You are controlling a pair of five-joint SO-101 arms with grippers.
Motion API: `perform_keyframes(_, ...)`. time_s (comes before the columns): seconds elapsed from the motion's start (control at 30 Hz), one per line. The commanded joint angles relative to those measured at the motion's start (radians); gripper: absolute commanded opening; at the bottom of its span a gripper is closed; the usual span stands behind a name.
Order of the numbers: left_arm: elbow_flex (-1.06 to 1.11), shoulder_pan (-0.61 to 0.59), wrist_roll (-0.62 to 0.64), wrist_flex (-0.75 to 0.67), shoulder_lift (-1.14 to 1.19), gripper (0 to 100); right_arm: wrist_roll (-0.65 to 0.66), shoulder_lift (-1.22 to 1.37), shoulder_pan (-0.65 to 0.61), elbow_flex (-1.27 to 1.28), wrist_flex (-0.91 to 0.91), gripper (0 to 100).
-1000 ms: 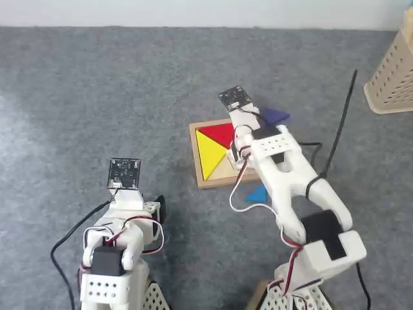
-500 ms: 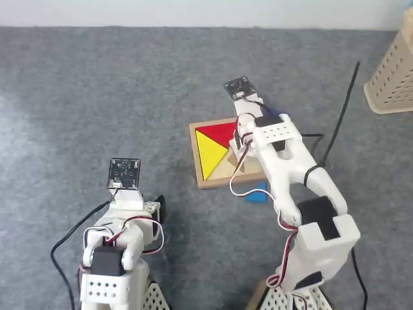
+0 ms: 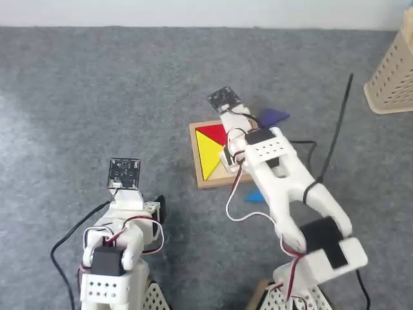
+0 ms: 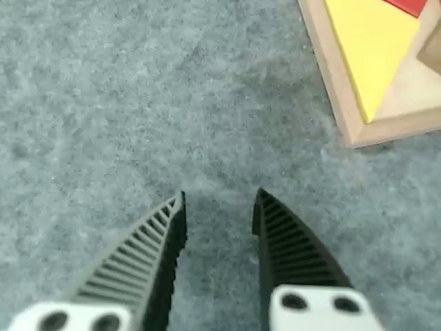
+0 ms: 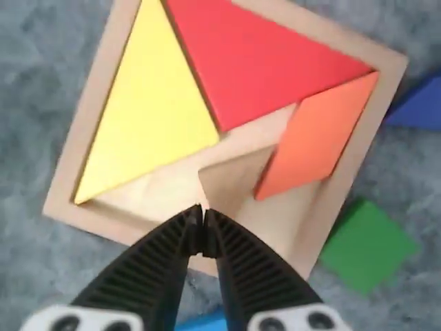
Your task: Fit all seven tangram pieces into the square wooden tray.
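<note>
Jaws first: the left jaws stand apart with nothing between them, low over the bare grey bench (image 4: 138, 103). In the high view we log the left arm (image 3: 122, 219) at 7 o'clock from the square wooden tray (image 3: 193, 155), well apart from it.

The right jaws are pressed together and empty, their tips over the tray's floor at the edge of a brown piece.

The tray sits mid-bench. Inside it we note a yellow triangle (image 5: 148, 114) and a red triangle (image 5: 255, 55) meeting along one edge. An orange piece (image 5: 317, 134) lies against the red one.

A green square (image 5: 365, 245) lies on the bench just beside the tray's rim. A purple piece (image 3: 274, 116) lies at 2 o'clock from the tray and a blue piece (image 3: 256, 196) at 5 o'clock, both outside it.
</note>
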Motion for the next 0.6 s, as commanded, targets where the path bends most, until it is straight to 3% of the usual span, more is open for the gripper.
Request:
perform_keyframes(0.0,-0.002,-0.003,0.006,-0.006,-0.02,15,0.02,0.044,0.016,-0.078,-0.018,0.7)
perform_keyframes(0.57,-0.002,-0.003,0.006,-0.006,-0.02,15,0.008,0.302,0.074,-0.354,-0.022,0.7)
